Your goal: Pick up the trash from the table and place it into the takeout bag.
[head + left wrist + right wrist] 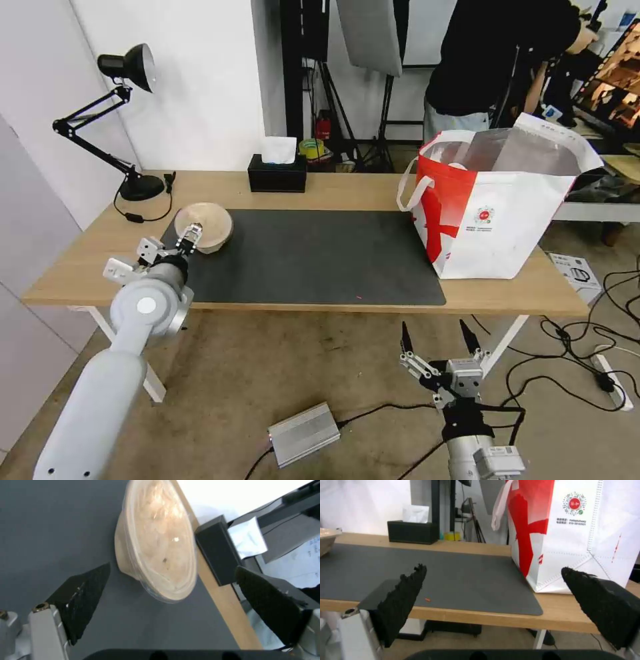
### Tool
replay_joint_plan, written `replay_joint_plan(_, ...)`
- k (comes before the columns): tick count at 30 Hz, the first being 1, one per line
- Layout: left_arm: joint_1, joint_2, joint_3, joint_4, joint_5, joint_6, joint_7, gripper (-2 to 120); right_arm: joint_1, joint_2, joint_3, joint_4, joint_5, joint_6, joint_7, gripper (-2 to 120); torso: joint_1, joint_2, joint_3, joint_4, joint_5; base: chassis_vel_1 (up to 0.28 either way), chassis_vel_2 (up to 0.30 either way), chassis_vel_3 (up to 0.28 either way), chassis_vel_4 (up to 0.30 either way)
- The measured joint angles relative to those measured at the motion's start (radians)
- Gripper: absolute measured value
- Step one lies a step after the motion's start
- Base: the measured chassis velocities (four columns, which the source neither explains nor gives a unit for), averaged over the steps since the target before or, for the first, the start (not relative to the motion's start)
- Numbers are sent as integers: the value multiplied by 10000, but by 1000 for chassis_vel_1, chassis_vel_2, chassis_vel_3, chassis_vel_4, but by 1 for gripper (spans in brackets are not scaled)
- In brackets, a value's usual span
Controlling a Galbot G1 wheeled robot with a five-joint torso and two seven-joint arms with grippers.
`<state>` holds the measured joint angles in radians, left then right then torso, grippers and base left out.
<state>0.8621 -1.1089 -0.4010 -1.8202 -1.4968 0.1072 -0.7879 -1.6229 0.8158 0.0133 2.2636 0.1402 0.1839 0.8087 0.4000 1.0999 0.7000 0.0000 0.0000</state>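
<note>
The beige lidded paper bowl [205,227] sits at the dark grey mat's [320,257] left end on the worktop [347,190]. The left claw [189,238] hovers spread wide right by it. The right claw [437,341], also agape, hangs in front of the worktop's front edge, near the takeout bag [497,220].

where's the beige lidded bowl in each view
Head view: the beige lidded bowl sits at the mat's far left corner, just ahead of the left gripper.
Left wrist view: it lies between and beyond the open fingers, on the mat.
Right wrist view: a sliver of it shows at the picture's edge.
Shared landmark: the black tissue box.
</note>
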Motion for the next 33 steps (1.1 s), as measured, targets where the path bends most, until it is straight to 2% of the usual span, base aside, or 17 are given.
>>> replay_joint_plan(10,-767,-436,408,1188,234,163,144,100,0,-1,0,0,0,0,0,100,1,0,0,-1,1,0,0,0,0)
replay_joint_plan(33,-1605,-672,637,2446,305,157,461,100,0,0,0,0,0,0,0,100,-1,0,0,1,0,0,0,0,0)
